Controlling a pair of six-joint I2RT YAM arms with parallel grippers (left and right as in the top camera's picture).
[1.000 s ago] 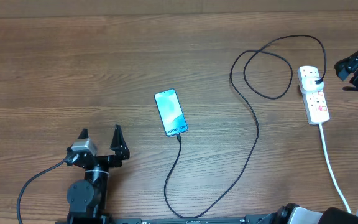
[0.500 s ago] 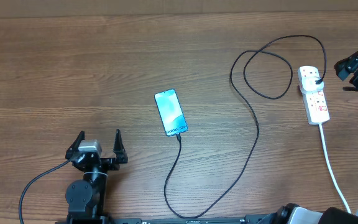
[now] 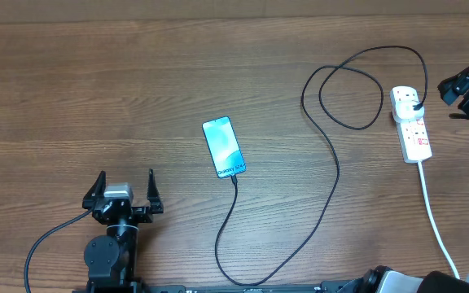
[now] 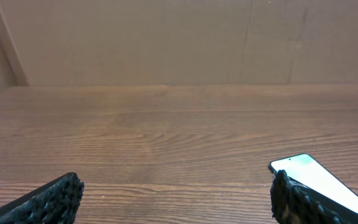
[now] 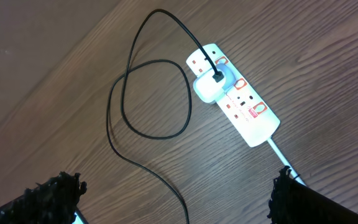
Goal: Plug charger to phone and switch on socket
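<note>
The phone (image 3: 223, 146) lies screen up and lit, mid table; in the left wrist view it shows at the bottom right (image 4: 319, 180). The black charger cable (image 3: 338, 175) runs from the phone's lower edge, curves forward, then loops back to a plug on the white socket strip (image 3: 414, 134) at the right. My left gripper (image 3: 125, 194) is open and empty, to the front left of the phone. My right gripper (image 3: 465, 85) is open and empty, just right of the strip. The right wrist view shows the strip (image 5: 244, 106), the plug in it and the cable loop (image 5: 189, 93) ahead of the open fingers (image 5: 173, 199).
The strip's white cord (image 3: 434, 216) runs toward the front right edge. The table is brown wood (image 3: 96, 89). A wall stands behind the table's far edge in the left wrist view (image 4: 166, 37).
My left gripper has drawn back a little toward the front edge, away from the phone. The right arm, phone, cable and strip have not moved.
</note>
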